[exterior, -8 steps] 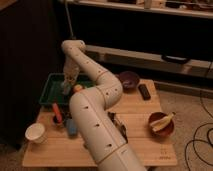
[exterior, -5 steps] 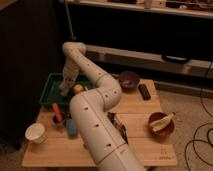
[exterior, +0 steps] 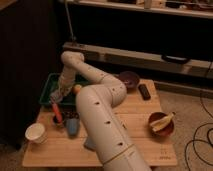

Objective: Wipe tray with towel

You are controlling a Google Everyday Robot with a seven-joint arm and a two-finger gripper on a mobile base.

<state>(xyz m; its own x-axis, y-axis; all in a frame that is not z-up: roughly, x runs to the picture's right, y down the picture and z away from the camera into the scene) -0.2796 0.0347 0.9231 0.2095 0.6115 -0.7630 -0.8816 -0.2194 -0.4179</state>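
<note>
A green tray (exterior: 49, 81) sits at the back left of the wooden table. My arm reaches from the bottom of the view up and over to it. My gripper (exterior: 59, 93) is down inside the tray, near its front left part. A pale, crumpled patch that looks like the towel (exterior: 55, 95) lies right at the gripper's tip, against the tray floor. An orange ball-like thing (exterior: 77, 89) rests at the tray's right edge, beside the arm.
On the wooden table (exterior: 135, 112) stand a white cup (exterior: 36, 133), a blue cup (exterior: 73, 126), a red-orange stick-like item (exterior: 57, 113), a purple bowl (exterior: 129, 78), a black remote (exterior: 144, 91) and a red bowl holding a banana (exterior: 161, 124). A dark shelf stands behind.
My gripper has slid down and to the left inside the tray, towards its front edge. Nothing else has moved.
</note>
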